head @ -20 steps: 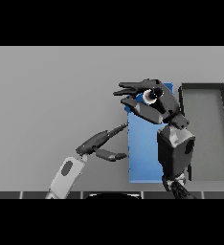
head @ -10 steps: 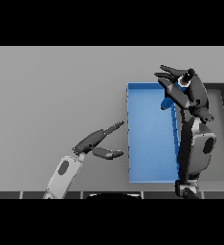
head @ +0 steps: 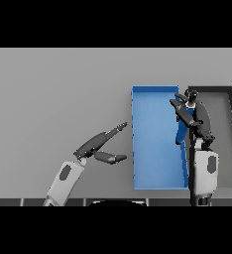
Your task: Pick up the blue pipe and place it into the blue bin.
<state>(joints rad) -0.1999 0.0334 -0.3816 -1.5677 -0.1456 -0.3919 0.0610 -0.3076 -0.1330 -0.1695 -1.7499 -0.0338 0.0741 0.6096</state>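
The right hand (head: 191, 115) has its fingers curled around the blue pipe (head: 182, 130), which hangs upright over the right edge of the blue bin (head: 155, 149), just beside a dark tray (head: 222, 134). The left hand (head: 100, 145) hovers over the grey table (head: 58, 99) left of the bin, its fingers straight and relaxed, the thumb held apart

Both arms: white/grey forearm shells w/ dark oval inset each. Left hand (head: 95, 145) & right hand (head: 193, 119): dark grey, slim segmented fingers (head: 119, 128).
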